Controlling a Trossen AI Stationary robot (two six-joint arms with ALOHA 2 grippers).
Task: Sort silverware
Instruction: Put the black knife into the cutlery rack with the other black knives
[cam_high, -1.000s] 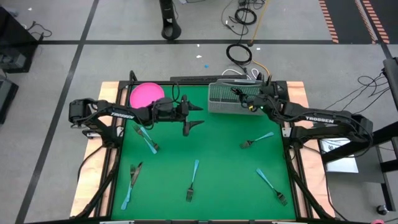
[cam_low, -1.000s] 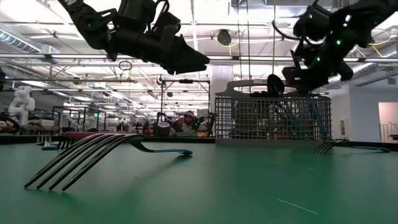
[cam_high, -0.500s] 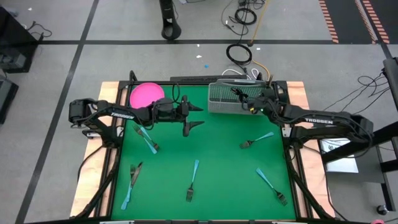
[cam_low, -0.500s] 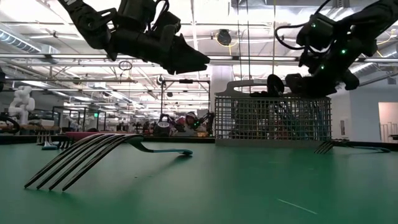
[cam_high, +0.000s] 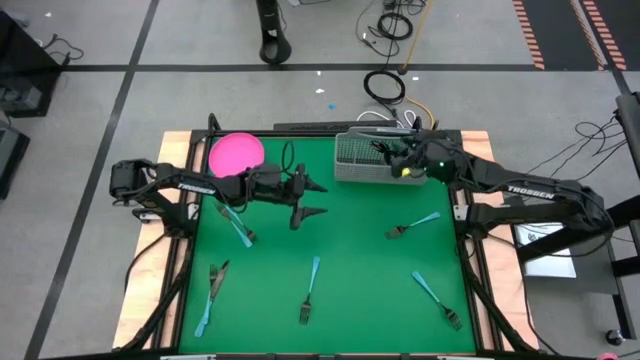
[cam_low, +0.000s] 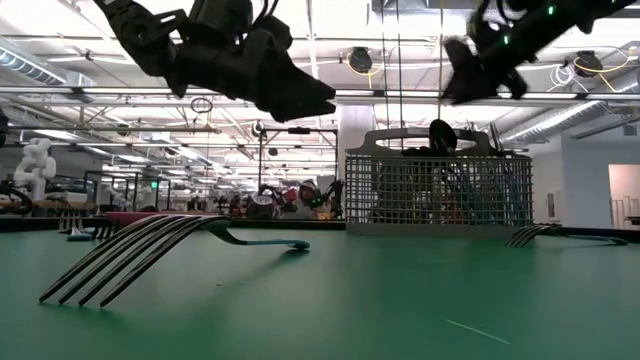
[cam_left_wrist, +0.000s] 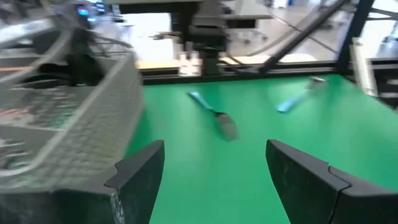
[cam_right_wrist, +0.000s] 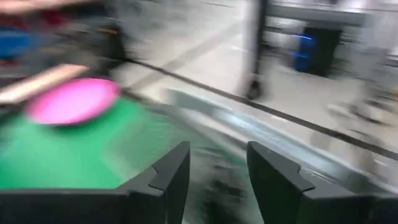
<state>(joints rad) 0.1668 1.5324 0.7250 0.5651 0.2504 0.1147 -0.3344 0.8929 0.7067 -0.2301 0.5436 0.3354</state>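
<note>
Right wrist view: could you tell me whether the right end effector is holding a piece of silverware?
No, the right end effector has its two fingers apart with nothing between them.

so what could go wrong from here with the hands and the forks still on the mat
The right hand, open and empty, hovers over the grey wire mesh basket; dropping lower could snag the rim. The open left hand hangs above the green mat, so reaching the nearest blue-handled fork might nudge it. The round pink plate sits near that arm.
</note>
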